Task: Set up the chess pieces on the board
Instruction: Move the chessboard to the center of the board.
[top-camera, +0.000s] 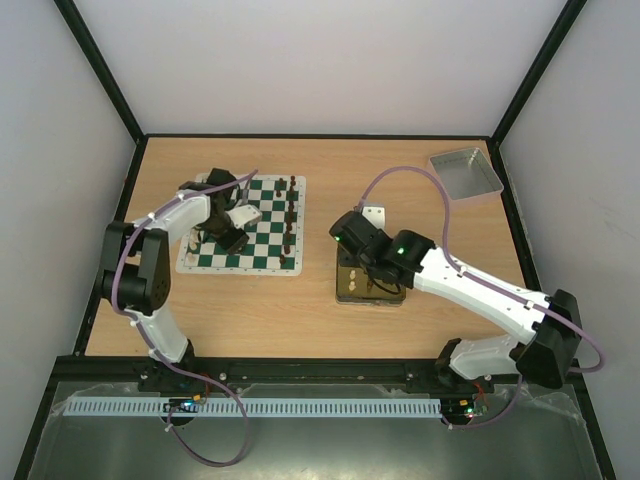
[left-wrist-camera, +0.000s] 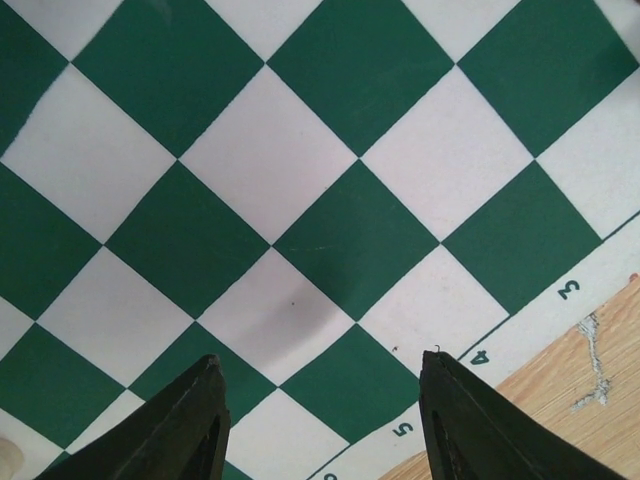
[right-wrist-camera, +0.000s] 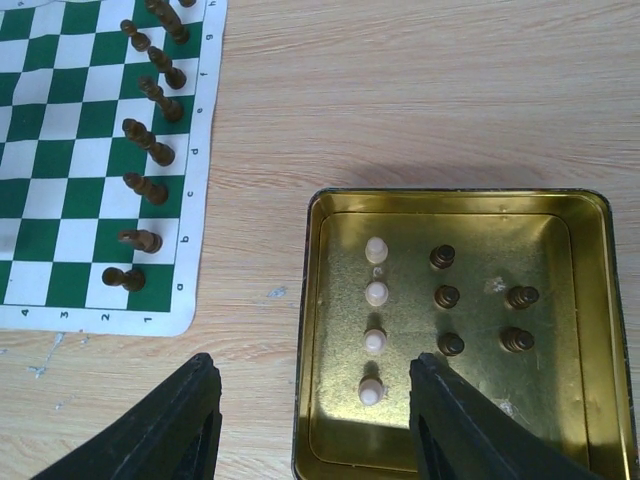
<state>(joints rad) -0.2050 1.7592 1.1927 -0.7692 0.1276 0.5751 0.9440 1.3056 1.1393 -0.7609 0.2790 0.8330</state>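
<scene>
**Dark row stands on the board while nine pieces wait in the tray**

The board is a flat mat of green and white squares with a white border that carries small numbers and letters. It lies on the left half of the wooden surface, nearer the far edge than the near one. A row of dark brown pieces stands along its right edge, one to a square, each slim and upright.

Right of the board, near the middle of the surface, sits a shiny gold tray. Four cream pieces stand in it in a column, and five more dark ones stand beside them in two short columns. A grey tray rests in the far right corner.

The left arm bends up from the near left edge and reaches over the board's left part. The left hand points down at bare squares, its fingers spread with nothing between them. The right arm stretches in from the near right corner. The right hand hangs above the gold tray's left side, fingers also spread and holding nothing.
</scene>
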